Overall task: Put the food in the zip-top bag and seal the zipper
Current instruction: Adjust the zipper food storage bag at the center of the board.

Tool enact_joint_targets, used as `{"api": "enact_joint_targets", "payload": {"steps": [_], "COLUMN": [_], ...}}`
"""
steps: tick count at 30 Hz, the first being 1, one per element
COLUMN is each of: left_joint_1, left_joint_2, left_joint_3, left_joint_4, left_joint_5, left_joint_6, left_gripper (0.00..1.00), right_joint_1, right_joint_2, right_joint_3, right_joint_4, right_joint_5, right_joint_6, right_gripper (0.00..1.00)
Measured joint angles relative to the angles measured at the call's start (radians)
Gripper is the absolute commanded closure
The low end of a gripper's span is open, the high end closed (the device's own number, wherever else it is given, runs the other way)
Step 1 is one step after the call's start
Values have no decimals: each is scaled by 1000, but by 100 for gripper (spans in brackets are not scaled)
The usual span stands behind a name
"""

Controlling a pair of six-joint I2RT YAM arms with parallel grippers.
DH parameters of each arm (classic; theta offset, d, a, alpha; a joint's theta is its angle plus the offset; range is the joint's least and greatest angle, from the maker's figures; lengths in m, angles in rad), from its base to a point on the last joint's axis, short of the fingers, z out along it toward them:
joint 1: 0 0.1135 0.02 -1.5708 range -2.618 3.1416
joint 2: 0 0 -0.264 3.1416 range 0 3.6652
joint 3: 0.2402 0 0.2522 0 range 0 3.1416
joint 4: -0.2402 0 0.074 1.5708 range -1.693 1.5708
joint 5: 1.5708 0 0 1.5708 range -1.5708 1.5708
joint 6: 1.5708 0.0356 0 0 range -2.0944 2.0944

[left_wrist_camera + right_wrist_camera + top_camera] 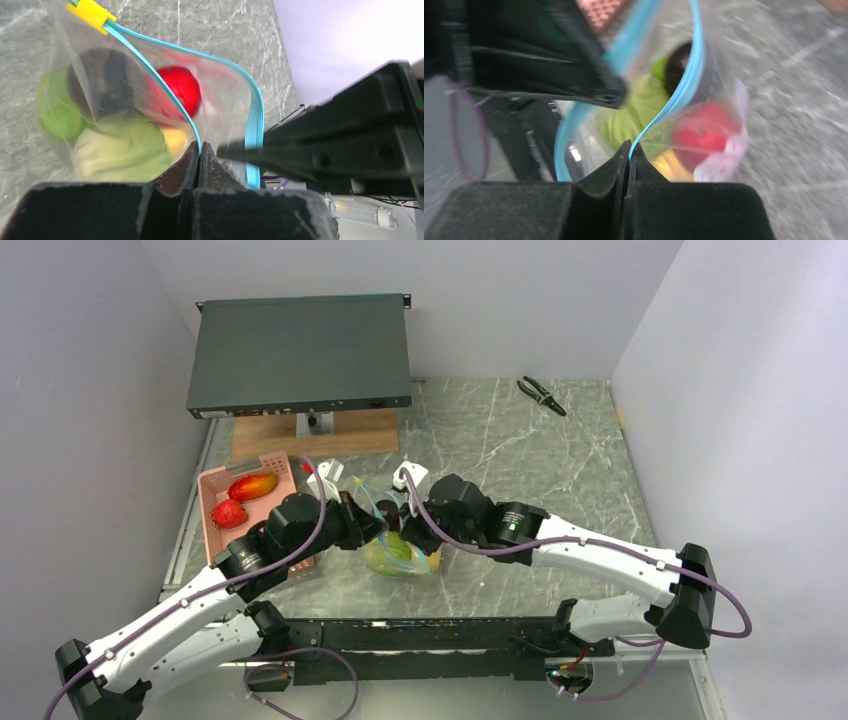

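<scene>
Left gripper (200,150), right gripper (630,150) are each clamping jaws on the zipper (150,69), unsealed. Zip-top bag (225,100) is holding some food (182,90); two pieces (252,486) are sitting in pink basket (206,505).

Just right of the pink basket (205,490), which holds a red-orange fruit (252,486) and a red one (229,513), the clear zip-top bag (222,100) bulges with green, dark purple, red and yellow food (125,147), its teal-blue zipper (150,67) parted, yellow slider (91,12) at one end.

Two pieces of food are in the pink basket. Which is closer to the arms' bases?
The round red piece, at the near end of the pink basket. The longer red-and-yellow piece lies farther back.
</scene>
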Motion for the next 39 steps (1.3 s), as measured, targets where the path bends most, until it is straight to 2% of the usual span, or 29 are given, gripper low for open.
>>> {"api": "enact_joint_targets", "payload": {"steps": [5, 9, 11, 13, 18, 26, 30, 33, 39], "left_joint_1": [0, 0, 0, 0, 0, 0, -4, -8, -12], "left_joint_2": [11, 23, 24, 24, 25, 36, 58, 66, 72], "left_joint_3": [7, 7, 7, 7, 6, -37, -42, -42, -39], "left_joint_4": [37, 45, 48, 52, 62, 108, 108, 108, 77], "left_joint_5": [2, 3, 3, 3, 1, -3, -15, -33, -71], "left_joint_6": [-2, -3, -3, -6, -23, -107, -170, -224, -312], "left_gripper": [100, 100, 100, 100, 100, 100, 100, 100, 100], "right_joint_1": [13, 12, 12, 12, 12, 13, 15, 28, 100], "right_joint_2": [-9, -7, -3, 3, 19, 11, -1, 0, 16], "right_joint_3": [0, 0, 0, 0, 0, -19, -45, -46, -45], "right_joint_4": [89, 111, 109, 105, 89, 108, 130, 142, 142], "right_joint_5": [-227, -264, -248, -222, -186, -107, -61, -24, 102], "right_joint_6": [-13, -3, 2, 5, 23, 109, 145, 153, 134], "right_gripper": [100, 100, 99, 89, 79, 47, 35, 31, 31]}}
